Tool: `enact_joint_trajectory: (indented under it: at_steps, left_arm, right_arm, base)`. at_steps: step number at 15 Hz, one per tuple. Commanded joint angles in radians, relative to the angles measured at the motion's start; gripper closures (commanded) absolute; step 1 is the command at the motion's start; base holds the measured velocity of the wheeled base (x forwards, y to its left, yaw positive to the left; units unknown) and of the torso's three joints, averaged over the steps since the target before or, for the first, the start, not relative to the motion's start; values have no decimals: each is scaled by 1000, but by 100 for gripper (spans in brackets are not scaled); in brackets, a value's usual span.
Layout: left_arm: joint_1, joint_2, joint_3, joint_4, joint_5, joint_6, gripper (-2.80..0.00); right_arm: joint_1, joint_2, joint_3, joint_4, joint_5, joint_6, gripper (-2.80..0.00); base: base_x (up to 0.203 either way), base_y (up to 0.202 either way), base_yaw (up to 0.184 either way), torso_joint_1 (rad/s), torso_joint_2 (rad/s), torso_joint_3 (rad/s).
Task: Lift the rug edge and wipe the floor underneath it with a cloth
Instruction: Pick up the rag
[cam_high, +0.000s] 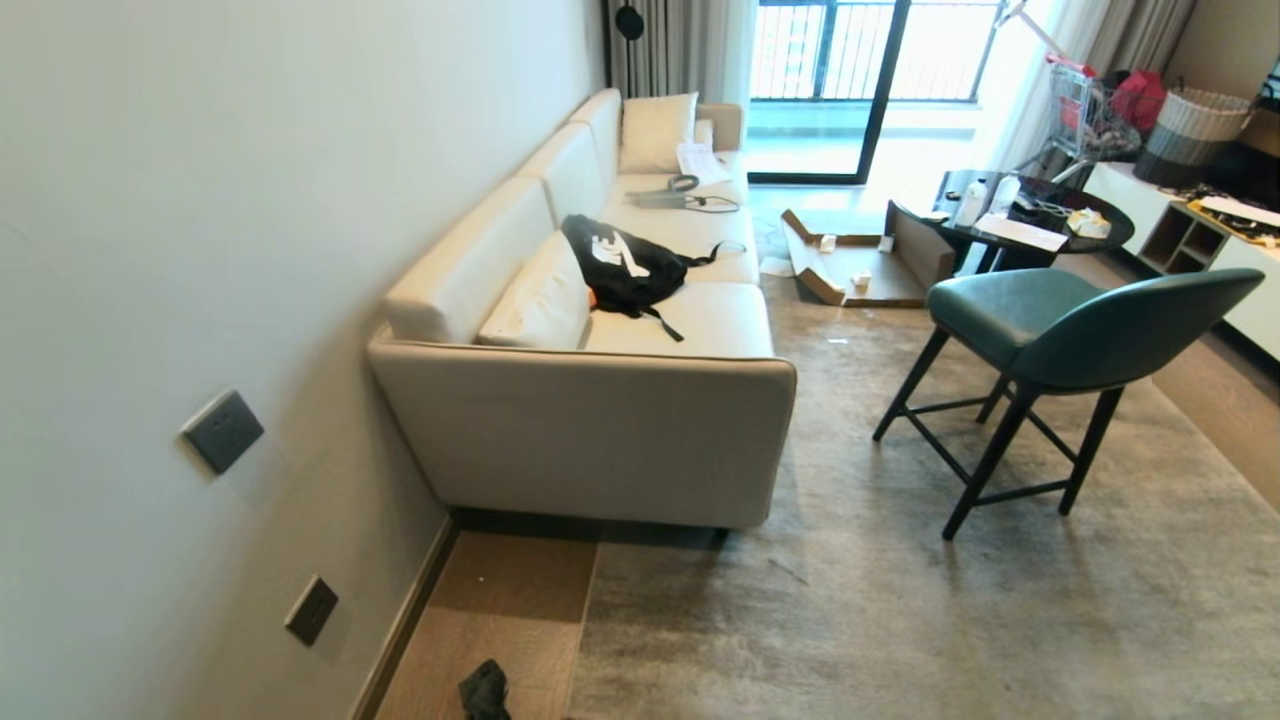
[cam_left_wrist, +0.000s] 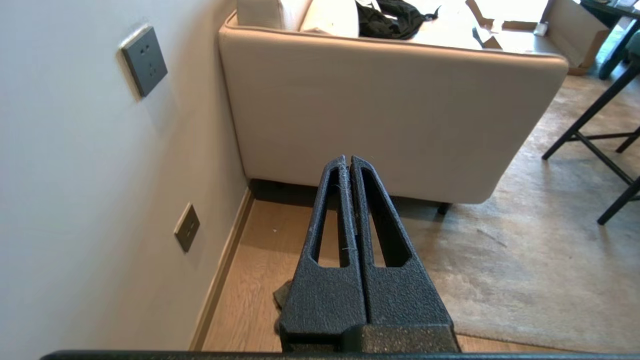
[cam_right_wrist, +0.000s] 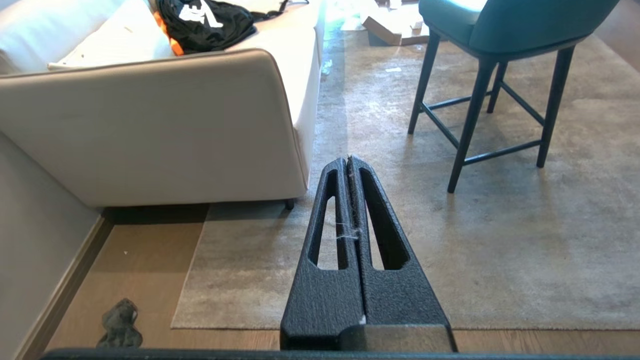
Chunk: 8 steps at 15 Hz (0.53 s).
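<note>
nearby, cloth (cam_right_wrist: 120, 324) on floor (cam_right_wrist: 135, 260), beside rug edge (cam_right_wrist: 192, 270), hands closed

Rug (cam_high: 950, 600): pale grey, darker mottled streaks. Floor (cam_high: 500, 610): brown wood-grain planks. Cloth (cam_right_wrist: 120, 324) on floor beside rug: dark grey. Sofa (cam_high: 600, 430): cream, black bag (cam_high: 625, 265) with white print. Chair (cam_high: 1060, 325): teal seat, black legs.

The floor (cam_right_wrist: 145, 260) is matt brown wood-grain plank, the rug (cam_right_wrist: 500, 250) a short-pile, mottled grey weave, the cloth (cam_right_wrist: 120, 324) a crumpled dark grey fabric, the sofa (cam_right_wrist: 150, 130) smooth beige upholstery, and both hands, left (cam_left_wrist: 349, 160) and right (cam_right_wrist: 348, 161), are rough-textured matt black plastic.
</note>
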<state>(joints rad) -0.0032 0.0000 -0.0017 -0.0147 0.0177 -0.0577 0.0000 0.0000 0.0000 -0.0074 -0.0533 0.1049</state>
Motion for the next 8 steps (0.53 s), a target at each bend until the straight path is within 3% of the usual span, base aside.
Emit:
enact_joint_trajectory:
  at_steps: [1,8]
  left_arm:
    - [0,0,0,-1,1,-1,0]
    - [0,0,0,-1,1,-1,0]
  right_arm:
    - [0,0,0,0,0,1,0]
    - [0,2,0,0,0,1,0]
  base:
    - [0,0,0,-190,548,343]
    - [0,0,0,-171,533,360]
